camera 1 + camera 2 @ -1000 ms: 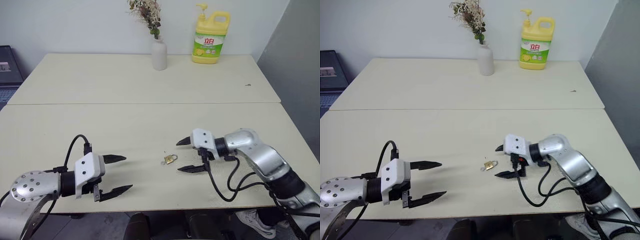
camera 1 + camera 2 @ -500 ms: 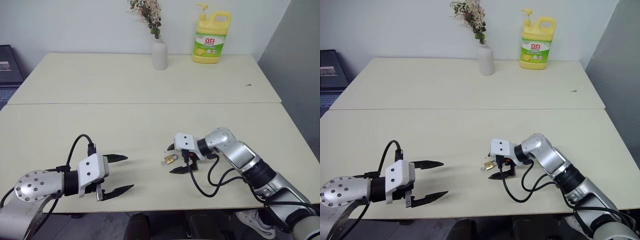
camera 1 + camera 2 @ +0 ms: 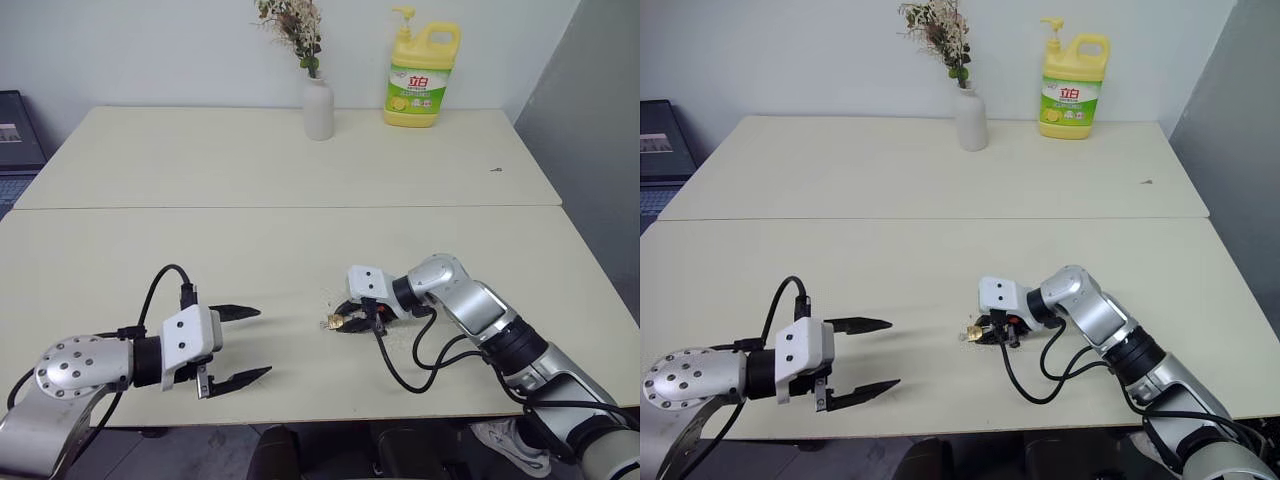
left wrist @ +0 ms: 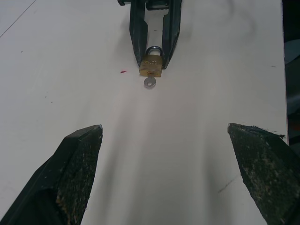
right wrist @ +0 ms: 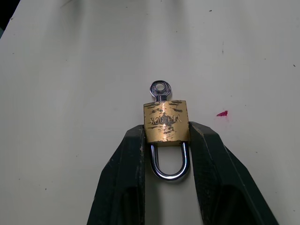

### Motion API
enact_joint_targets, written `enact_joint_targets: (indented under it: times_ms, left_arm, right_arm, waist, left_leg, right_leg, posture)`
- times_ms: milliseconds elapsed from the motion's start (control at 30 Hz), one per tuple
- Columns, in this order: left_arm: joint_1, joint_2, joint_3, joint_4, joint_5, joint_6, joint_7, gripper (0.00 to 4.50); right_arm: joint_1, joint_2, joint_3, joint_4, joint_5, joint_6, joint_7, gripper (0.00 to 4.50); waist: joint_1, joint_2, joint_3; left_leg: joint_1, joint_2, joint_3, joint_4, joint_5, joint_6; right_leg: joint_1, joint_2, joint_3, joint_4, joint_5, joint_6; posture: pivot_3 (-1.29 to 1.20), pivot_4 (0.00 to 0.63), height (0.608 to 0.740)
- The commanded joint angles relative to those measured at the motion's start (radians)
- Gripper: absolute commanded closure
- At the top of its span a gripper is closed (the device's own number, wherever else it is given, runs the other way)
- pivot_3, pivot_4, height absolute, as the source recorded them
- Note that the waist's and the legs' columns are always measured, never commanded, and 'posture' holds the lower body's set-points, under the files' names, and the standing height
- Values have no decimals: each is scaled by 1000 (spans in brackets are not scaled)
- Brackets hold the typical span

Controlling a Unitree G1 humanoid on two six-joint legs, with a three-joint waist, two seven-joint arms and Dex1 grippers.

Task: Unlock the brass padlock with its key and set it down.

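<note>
Brass padlock (image 5: 166, 121) lying flat on the pale worktop (image 3: 300, 170), near the front edge. Small and boxy, gold in colour, with scratched, worn marks across its face. Thin shiny silver loop (image 5: 170, 164) curving out of one end, both legs down in the body. Little silver key (image 5: 160, 90) sticking out of the other end, with a round hole in its head.

Right pincer (image 5: 166, 140) squeezed onto the padlock, one black finger (image 5: 124, 173) pressed to each side of the gold body, the loop sitting in the gap between them. Padlock resting on the worktop in that grip, not lifted.

Left pincer (image 3: 238, 345) wide apart and holding nothing, hanging just over the worktop, well apart from the padlock and pointing toward it. Rough black fingertips (image 4: 77, 154) on both sides in the left wrist view, with the padlock and key far ahead between them.

White vase (image 3: 318, 108) with dried flowers at the far side of the worktop. Yellow soap bottle (image 3: 422, 70) with a pump top and green label just beside it.
</note>
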State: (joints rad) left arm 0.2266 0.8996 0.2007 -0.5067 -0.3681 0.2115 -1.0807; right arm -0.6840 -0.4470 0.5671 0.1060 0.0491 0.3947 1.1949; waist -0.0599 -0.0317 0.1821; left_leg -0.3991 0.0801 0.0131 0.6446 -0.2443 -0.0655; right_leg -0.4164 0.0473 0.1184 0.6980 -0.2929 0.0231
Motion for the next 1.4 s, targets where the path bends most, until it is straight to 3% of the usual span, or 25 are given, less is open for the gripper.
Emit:
enact_joint_targets:
  times_ms: [33,367,700,967,1167,1400]
  left_arm:
    - [-20,1,-8,-3,3,-10,3,0]
    - [-107,-41,-24,14,-68,90,44,0]
    - [-370,-116,-132,120,-142,201,38,0]
    - [-630,-170,-230,276,-200,294,-72,0]
    - [-733,-227,-267,318,-226,355,-91,0]
    - [-817,-286,-303,359,-227,392,-104,0]
  right_arm:
    - [26,-4,-4,-30,-13,-2,-3,3557]
    - [167,-83,-160,-226,10,11,-123,3557]
    - [485,-239,-378,-688,-96,123,-381,3557]
    - [546,-392,-381,-661,-462,-319,-631,3557]
    - [559,-372,-430,-601,-554,-547,-805,3557]
    - [536,-332,-432,-588,-522,-699,-824,3557]
  waist:
    - [0,0,0]
    - [5,0,0]
    - [3,-1,0]
    - [4,-1,-1]
    - [4,-1,-1]
    - [9,-1,-1]
  left_leg:
    - [0,0,0,0,0,0]
    - [-1,-1,-1,1,0,0]
    - [-1,-1,-4,1,0,0]
    - [-1,-2,-5,1,0,0]
    - [-1,-2,-5,1,0,0]
    - [-1,-2,-5,2,0,0]
  right_leg:
    - [0,0,0,0,0,0]
    - [0,0,-1,0,0,1]
    - [2,1,-2,0,-1,3]
    - [2,1,-2,0,-1,4]
    - [2,1,-1,0,0,2]
    - [3,1,-1,0,0,2]
  posture:
    - [0,150,740]
    - [0,150,740]
    - [0,150,740]
    - [0,150,740]
    - [0,150,740]
    - [0,150,740]
